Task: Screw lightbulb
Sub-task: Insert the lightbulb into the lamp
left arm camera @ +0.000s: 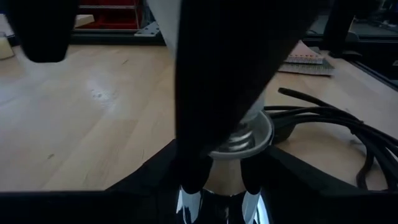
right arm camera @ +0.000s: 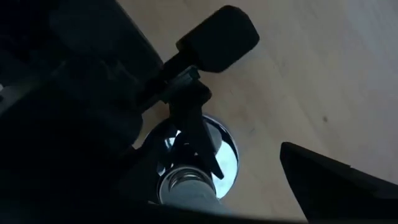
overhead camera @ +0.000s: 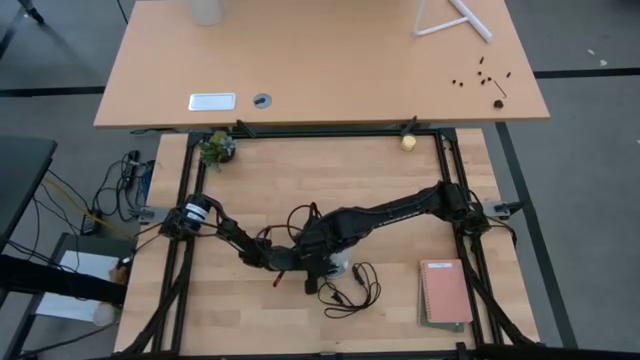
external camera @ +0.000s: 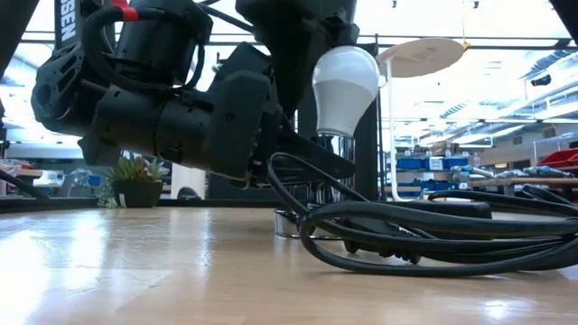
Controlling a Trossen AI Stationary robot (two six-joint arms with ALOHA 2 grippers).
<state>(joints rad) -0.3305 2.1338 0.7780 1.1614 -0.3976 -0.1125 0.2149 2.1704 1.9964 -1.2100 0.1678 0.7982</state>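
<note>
**K:** White lightbulb point(external camera: 345, 79) stands upright over the chrome socket point(external camera: 318, 185), screw base down into it. Low view shows the glass beside the dark arm bodies. Position is near the front middle of the wooden table point(overhead camera: 330, 175).

**M:** Where's the right gripper point(overhead camera: 335, 262) relative to it?

**K:** Coming down on it from above. In the low view the dark mass at the top touches the bulb's upper left side. Right wrist view looks down along the bulb's neck point(right arm camera: 186, 186) into the shiny socket dish point(right arm camera: 224, 146). Fingers sit at the bulb, but they are open, not clamped on it.

**M:** Left gripper point(overhead camera: 290, 258)?

**K:** Low and level, right beside the socket on its left. Left wrist view shows its fingers point(left arm camera: 252, 199) either side of the chrome stem, threaded base point(left arm camera: 239, 134) straight ahead. Cannot tell if they pinch the stem or only straddle it.

**M:** Cord?

**K:** Black cord point(external camera: 433, 236) lies looped on the table just right of the socket. Notebook point(overhead camera: 445, 293) sits well apart at the right edge.
</note>
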